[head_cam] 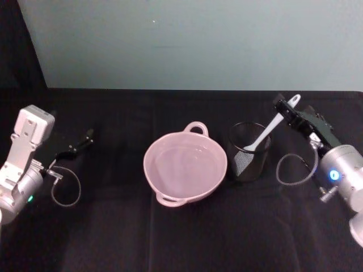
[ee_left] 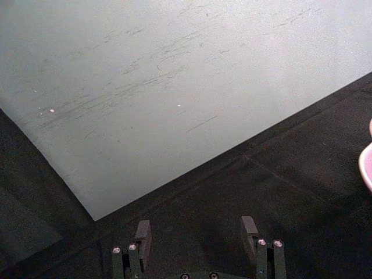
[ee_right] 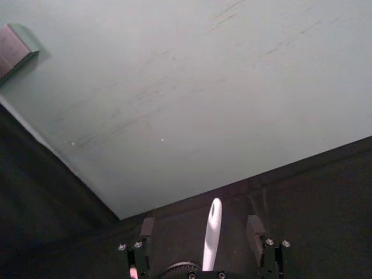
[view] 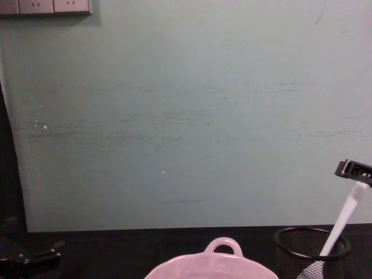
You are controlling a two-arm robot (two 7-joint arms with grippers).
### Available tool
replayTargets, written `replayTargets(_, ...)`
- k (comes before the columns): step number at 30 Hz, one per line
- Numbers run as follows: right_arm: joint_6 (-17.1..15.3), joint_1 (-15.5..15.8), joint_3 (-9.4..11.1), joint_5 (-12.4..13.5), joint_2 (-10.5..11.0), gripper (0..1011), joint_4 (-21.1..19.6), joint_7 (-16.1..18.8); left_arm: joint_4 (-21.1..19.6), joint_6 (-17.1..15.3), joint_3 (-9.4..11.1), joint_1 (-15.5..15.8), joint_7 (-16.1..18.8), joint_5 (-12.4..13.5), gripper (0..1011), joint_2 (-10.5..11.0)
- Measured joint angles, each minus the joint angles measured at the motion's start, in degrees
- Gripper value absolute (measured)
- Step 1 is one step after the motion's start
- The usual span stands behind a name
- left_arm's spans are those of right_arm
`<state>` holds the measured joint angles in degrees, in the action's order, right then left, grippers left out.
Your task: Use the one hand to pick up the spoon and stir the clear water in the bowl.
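Pale green wall (view: pixel 186 116), black tablecloth (head_cam: pixel 181 238)

No legible text, label, brand, number or sign on any surface in the four views.

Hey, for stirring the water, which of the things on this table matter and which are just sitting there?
Needed:
spoon, standing in the mesh cup
bowl
right end effector, at the spoon's handle end

Just there:
mesh cup, holding the spoon
left end effector, parked at far left
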<state>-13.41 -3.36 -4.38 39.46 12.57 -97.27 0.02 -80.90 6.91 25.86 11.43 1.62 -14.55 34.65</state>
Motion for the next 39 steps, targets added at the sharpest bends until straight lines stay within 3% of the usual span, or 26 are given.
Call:
replayTargets(7,-3.1,4.2,1.8,3.1,4.5,1003,-5.6,2.1,0.0,0.0,0.0,0.0,0.0,0.0,1011,0.0)
replayTargets(10,-4.0,7.1,3.2,4.7,7.5,1002,-8.5,4.1,0.0,0.0,0.0,0.0,0.0,0.0,1011,0.0)
replayTargets(16,-2.2,11.5,4.5,4.9,12.1,1002,-11.3,8.5,0.0,0.0,0.0,0.0,0.0,0.0,1011,0.0)
replayTargets(20,2.0,14.9,5.0,2.2,15.5,1002,-12.5,11.2,0.0,0.0,0.0,0.0,0.0,0.0,1011,0.0)
replayTargets(24,4.7,16.5,5.1,0.0,17.1,1002,-12.5,11.9,0.0,0.0,0.0,0.0,0.0,0.0,1011,0.0)
replayTargets(27,7.3,17.7,4.8,-3.0,17.9,1002,-11.6,12.0,0.0,0.0,0.0,0.0,0.0,0.0,1011,0.0)
replayTargets(34,12.2,17.7,3.6,-9.2,17.3,1003,-8.1,11.7,0.0,0.0,0.0,0.0,0.0,0.0,1011,0.0)
replayTargets(37,16.3,17.1,2.8,-13.4,15.8,1003,-5.5,10.2,0.0,0.0,0.0,0.0,0.0,0.0,1011,0.0)
replayTargets(39,17.6,16.7,2.5,-14.8,15.3,1002,-4.4,9.7,0.0,0.0,0.0,0.0,0.0,0.0,1011,0.0)
